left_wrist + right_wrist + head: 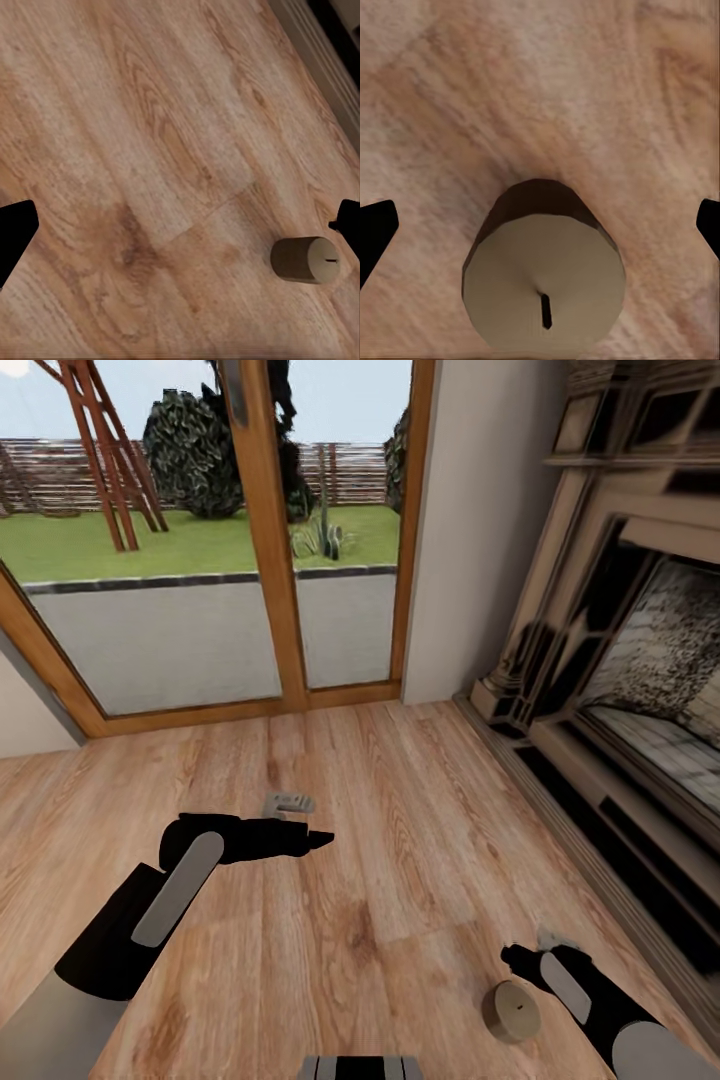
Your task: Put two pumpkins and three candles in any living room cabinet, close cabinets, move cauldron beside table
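Light brown plank wooden floor (400, 840) carries everything here; far edge meets a wood-framed glass patio door (270, 560) with lawn beyond, right edge meets a dark and beige stone fireplace surround (620, 660); no cabinet, pumpkins or cauldron where the cameras point.

Black left arm with grey panel (180, 890) reaches over the middle of the floor; left gripper (300, 825) hangs above bare boards, its dark fingertips (15, 232) sit wide apart at the two sides of the left wrist view, so spread open, nothing between them.

Black right arm (590, 1000) comes in near the floor's right edge by the hearth; right gripper (525, 960) sits just beside the candle; right wrist view has its fingertips (375, 236) far apart on either side of it, not touching, so open and not gripping.

Short stubby tan-olive cylindrical candle (511, 1011) stands upright on the floor near the right edge, flat end with wick slit facing the right wrist camera (544, 289).

Progress judged early: this candle not picked yet, needs grasping then carrying to a cabinet; whether other items are stored cannot be told; cabinets and cauldron remain to check.
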